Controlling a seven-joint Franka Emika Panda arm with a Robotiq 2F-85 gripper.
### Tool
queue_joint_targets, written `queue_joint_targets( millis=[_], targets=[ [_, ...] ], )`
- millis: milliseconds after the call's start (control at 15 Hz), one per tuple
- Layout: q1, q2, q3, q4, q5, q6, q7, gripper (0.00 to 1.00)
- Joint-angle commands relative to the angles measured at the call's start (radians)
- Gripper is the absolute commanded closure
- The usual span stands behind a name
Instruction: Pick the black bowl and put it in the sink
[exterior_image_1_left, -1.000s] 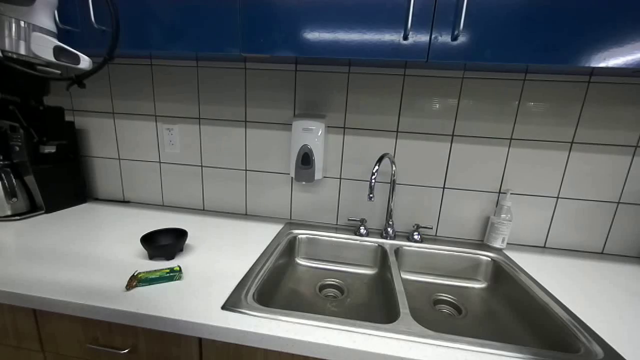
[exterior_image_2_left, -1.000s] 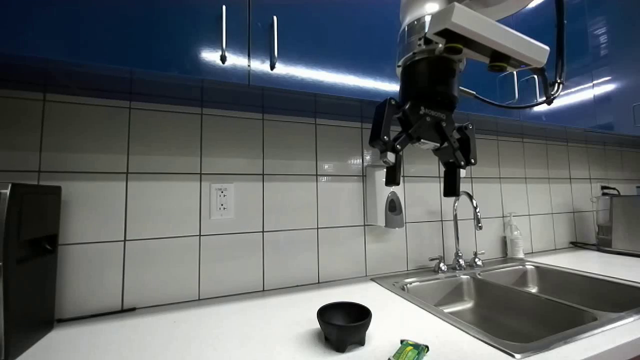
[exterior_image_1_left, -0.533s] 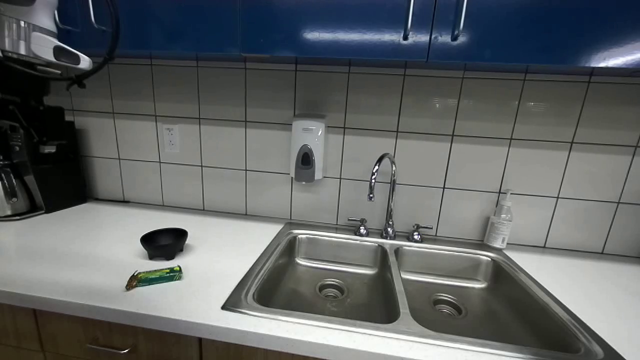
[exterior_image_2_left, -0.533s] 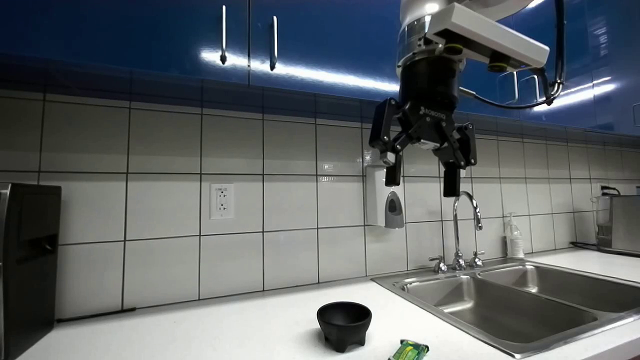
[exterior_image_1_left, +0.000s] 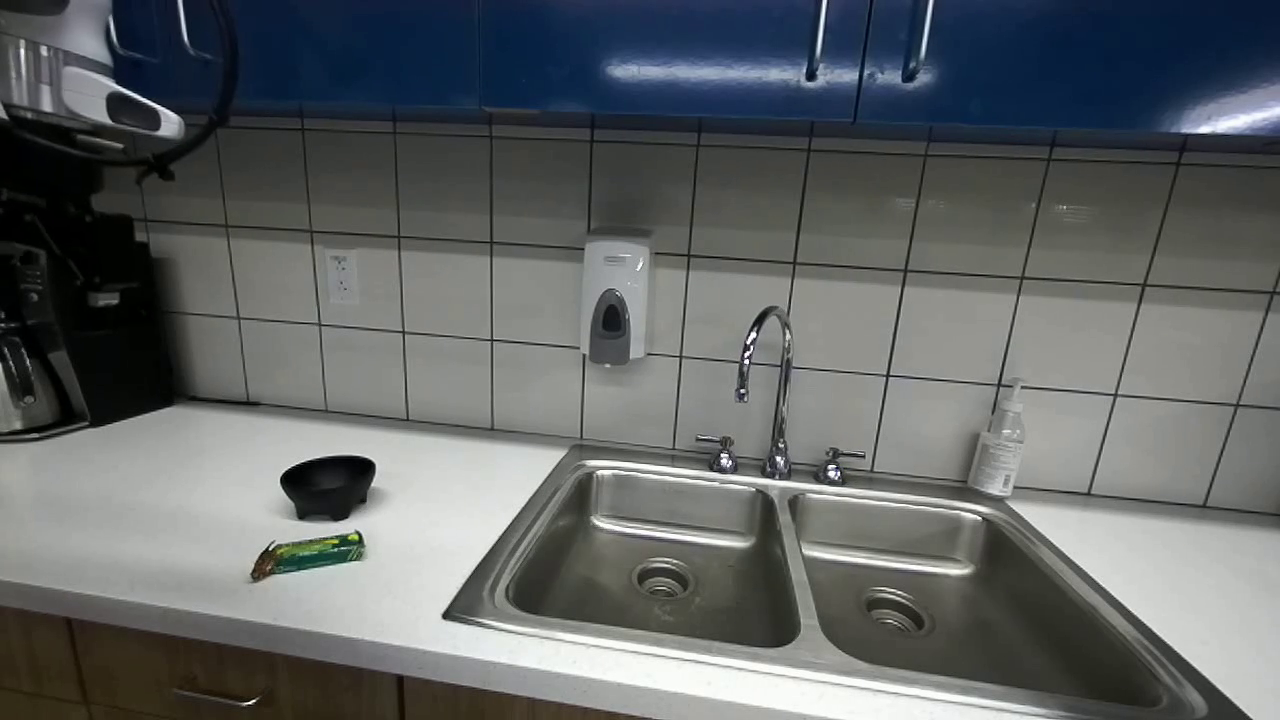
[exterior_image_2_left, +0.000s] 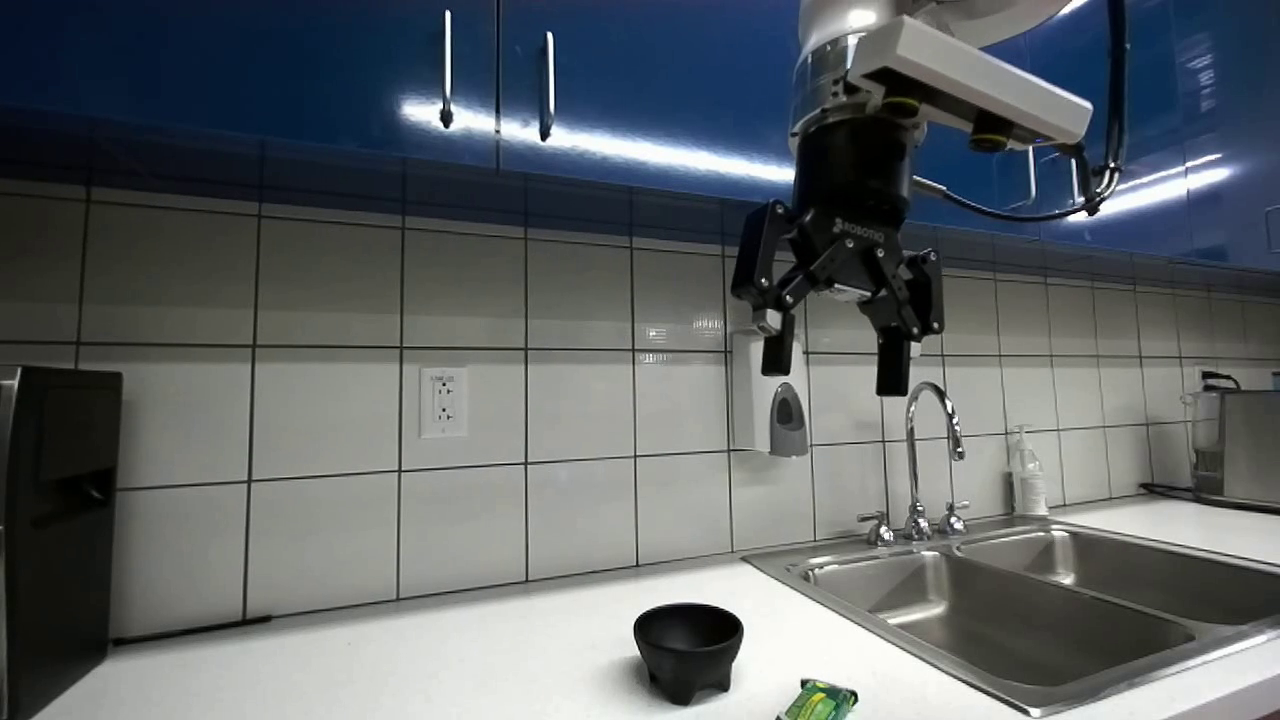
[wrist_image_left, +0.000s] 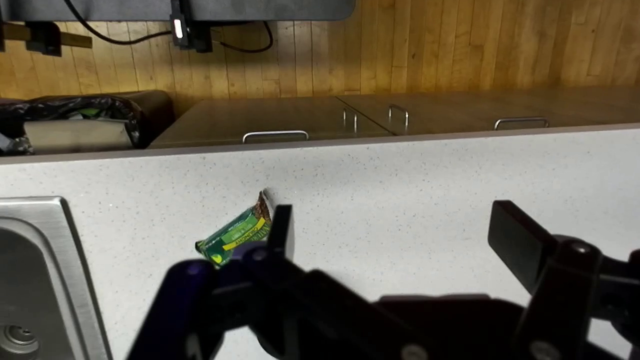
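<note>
The black bowl (exterior_image_1_left: 328, 487) stands upright on short feet on the white counter, left of the sink (exterior_image_1_left: 515, 545). The bowl also shows in an exterior view (exterior_image_2_left: 688, 650). It does not show in the wrist view. The steel double-basin sink also shows in an exterior view (exterior_image_2_left: 900, 632), and its corner is in the wrist view (wrist_image_left: 72, 280). My gripper (exterior_image_2_left: 836, 370) hangs high above the counter, fingers down, well above the bowl. It is open with nothing between its fingers, as the wrist view (wrist_image_left: 393, 225) also shows.
A green packet (exterior_image_1_left: 310, 553) lies on the counter in front of the bowl. It shows partly behind a finger in the wrist view (wrist_image_left: 237, 235). A chrome faucet (exterior_image_1_left: 780, 400) rises behind the sink. A soap dispenser (exterior_image_1_left: 615, 300) hangs on the wall. Blue cabinets (exterior_image_2_left: 650, 80) overhang the counter.
In an exterior view my gripper has shifted slightly left and a touch down in the last half second. The fingers stay open. The bowl and packet have not moved.
</note>
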Motion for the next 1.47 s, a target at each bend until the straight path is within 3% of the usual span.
queue_joint_targets(
  millis=[0,533,1400],
  targets=[
    [-0.018,-0.014,0.06,-0.033,-0.039,0.116,0.041,0.0],
    [-0.02,0.066,0.098,-0.049,-0.106,0.294,0.066,0.0],
    [-0.059,0.33,0.087,0.055,-0.196,0.446,0.111,0.0]
  ],
)
